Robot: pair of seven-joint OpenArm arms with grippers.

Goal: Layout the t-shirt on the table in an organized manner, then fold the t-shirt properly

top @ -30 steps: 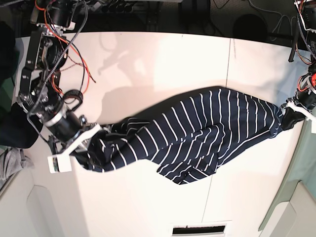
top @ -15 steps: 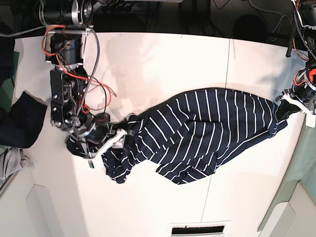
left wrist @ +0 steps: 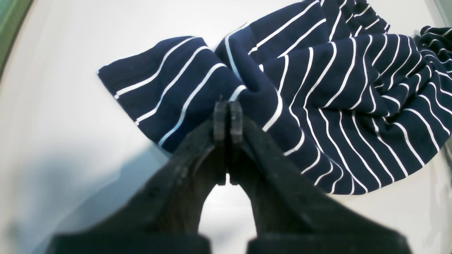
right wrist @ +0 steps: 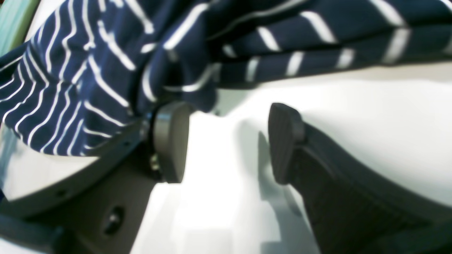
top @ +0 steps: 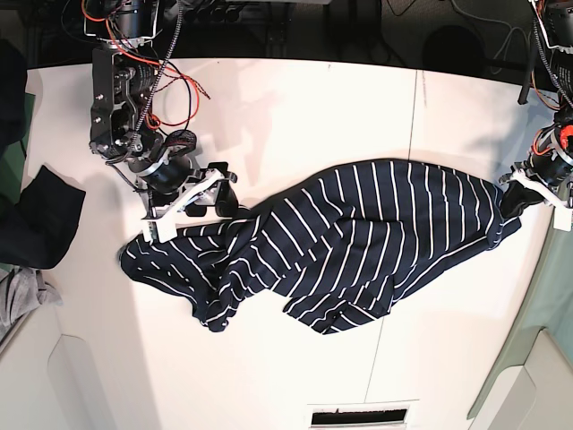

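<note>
The navy, white-striped t-shirt [top: 358, 242] lies crumpled across the middle of the white table [top: 295, 116]. My left gripper [top: 519, 193], at the base view's right, is shut on the shirt's right end. The left wrist view shows its fingertips [left wrist: 227, 116] pressed together on a fold of the t-shirt [left wrist: 353, 88]. My right gripper [top: 195, 208] stands open just above the shirt's left end. In the right wrist view its pads [right wrist: 169, 141] are wide apart with only bare table between them, and the t-shirt [right wrist: 88, 70] drapes over the left finger's outer side.
A plain dark cloth [top: 40, 224] and a small grey cloth [top: 18, 300] lie at the left edge. A thin dark seam [top: 414, 116] crosses the tabletop. Red wires [top: 170, 90] hang along the right arm. A slot [top: 354, 417] sits at the front edge.
My right gripper has opened and let go of the shirt's left end, then moved toward the back. That end now lies bunched in folds on the table. The left gripper has stayed put.
</note>
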